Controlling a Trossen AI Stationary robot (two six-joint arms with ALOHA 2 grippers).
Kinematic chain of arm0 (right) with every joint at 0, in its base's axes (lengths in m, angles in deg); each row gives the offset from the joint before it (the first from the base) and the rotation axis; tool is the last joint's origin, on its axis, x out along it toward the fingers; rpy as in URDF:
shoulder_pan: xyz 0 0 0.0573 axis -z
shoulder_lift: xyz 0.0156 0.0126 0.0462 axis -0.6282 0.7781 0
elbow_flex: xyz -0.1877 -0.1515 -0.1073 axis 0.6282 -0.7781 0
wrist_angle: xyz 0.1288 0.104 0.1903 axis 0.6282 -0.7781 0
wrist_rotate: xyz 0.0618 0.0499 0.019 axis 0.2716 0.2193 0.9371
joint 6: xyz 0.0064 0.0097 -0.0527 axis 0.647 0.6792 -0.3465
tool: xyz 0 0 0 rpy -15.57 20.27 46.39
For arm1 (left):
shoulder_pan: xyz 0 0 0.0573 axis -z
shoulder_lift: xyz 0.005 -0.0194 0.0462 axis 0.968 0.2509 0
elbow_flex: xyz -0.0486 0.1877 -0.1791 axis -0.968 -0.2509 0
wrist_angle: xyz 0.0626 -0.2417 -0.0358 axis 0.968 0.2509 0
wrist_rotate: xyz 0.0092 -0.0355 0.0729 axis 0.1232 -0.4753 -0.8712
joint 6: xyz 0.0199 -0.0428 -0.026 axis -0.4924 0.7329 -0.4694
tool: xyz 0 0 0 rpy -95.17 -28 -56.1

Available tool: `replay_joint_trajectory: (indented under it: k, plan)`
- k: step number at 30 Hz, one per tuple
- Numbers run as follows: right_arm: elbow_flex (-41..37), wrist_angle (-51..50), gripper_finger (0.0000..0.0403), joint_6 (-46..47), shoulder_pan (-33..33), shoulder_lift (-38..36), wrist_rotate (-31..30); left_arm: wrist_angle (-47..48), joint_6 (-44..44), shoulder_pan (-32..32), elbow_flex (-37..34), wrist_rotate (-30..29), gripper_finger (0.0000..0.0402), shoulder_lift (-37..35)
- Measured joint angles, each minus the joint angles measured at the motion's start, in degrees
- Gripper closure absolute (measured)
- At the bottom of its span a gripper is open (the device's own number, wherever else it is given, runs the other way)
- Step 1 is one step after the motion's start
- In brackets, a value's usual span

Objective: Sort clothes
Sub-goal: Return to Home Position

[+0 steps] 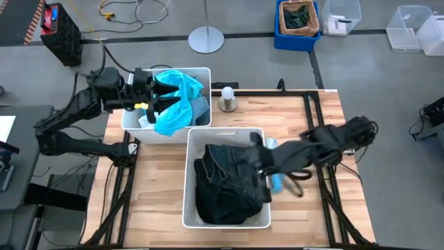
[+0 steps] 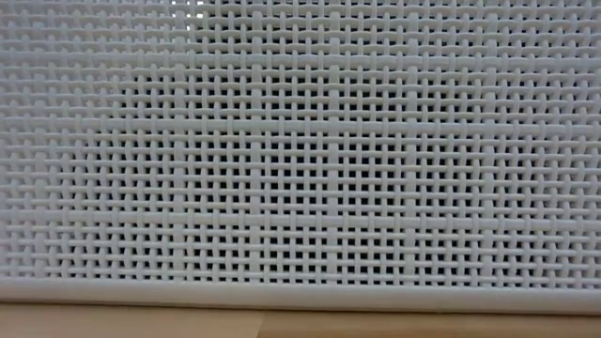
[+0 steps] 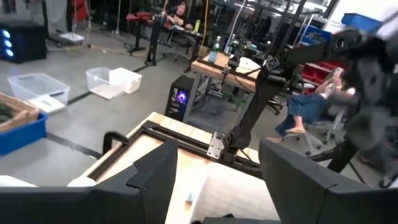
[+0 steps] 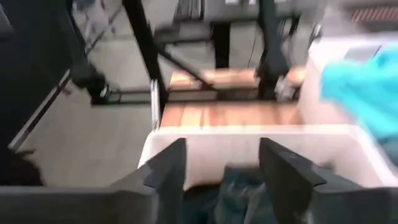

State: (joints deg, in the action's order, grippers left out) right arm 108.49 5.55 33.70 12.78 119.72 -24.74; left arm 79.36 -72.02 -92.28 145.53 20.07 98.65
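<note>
My left tool (image 3: 216,158) hovers over the upper white bin (image 1: 203,71), fingers wide apart and empty. The bright teal garment (image 1: 179,98) lies heaped in that bin. My right tool (image 4: 222,158) hangs at the right rim of the lower white bin (image 1: 223,131), also wide and empty, above the black and dark denim clothes (image 1: 225,184) piled inside. Both bins stand on the worktop (image 1: 158,187).

The bright teal garment (image 1: 177,104) lies crumpled over a dusty light-blue one (image 1: 201,110) in the smaller white bin (image 1: 202,70), while the black and dark denim garments (image 1: 225,182) fill the larger white bin (image 1: 188,187) in a loose heap.
</note>
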Motion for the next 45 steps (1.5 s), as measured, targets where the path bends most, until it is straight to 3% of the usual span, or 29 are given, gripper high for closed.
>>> replay_joint_trajectory:
  k: [3, 7, 9, 14, 17, 22, 30, 36, 45]
  plan:
    - [0.0, 3.5, 0.0252, -5.4, -0.5, -1.7, -2.7, -3.5, -1.5, 0.9, -4.1, -1.5, 0.0212, -2.0]
    - [0.0, 6.5, 0.0363, -12.0, -0.3, -2.9, -3.2, -8.7, -2.2, 2.0, -11.7, -1.6, 0.0279, -6.2]
    - [0.0, 8.4, 0.0390, -14.8, 0.6, -2.9, -3.2, -10.0, -2.3, 2.6, -15.8, -2.1, 0.0318, -8.3]
    - [0.0, 12.6, 0.0392, -16.3, 5.1, -2.0, 0.3, -12.8, -3.3, 4.4, -25.3, -4.4, 0.0394, -13.4]
    - [-1.4, 18.0, 0.0399, -17.4, 8.6, -0.7, 5.9, -13.9, -3.5, 5.3, -30.0, -7.1, 0.0398, -16.7]
    - [-10.0, 36.9, 0.0401, -15.3, 14.9, 1.4, 18.5, -17.8, -1.8, 6.5, -37.5, -9.1, 0.0401, -22.3]
    - [-24.5, 51.5, 0.0402, -6.5, 20.4, 3.5, 25.7, -15.9, 0.2, 8.1, -43.0, -12.0, 0.0401, -31.6]
    - [-37.8, 60.7, 0.0402, -3.9, 23.2, -2.3, 26.9, -10.6, 0.8, 8.6, -43.0, -15.3, 0.0401, -36.1]
    - [-57.6, 65.4, 0.0403, -2.4, 27.7, -19.4, 26.9, -7.0, 0.9, 8.6, -43.0, -17.0, 0.0401, -36.9]
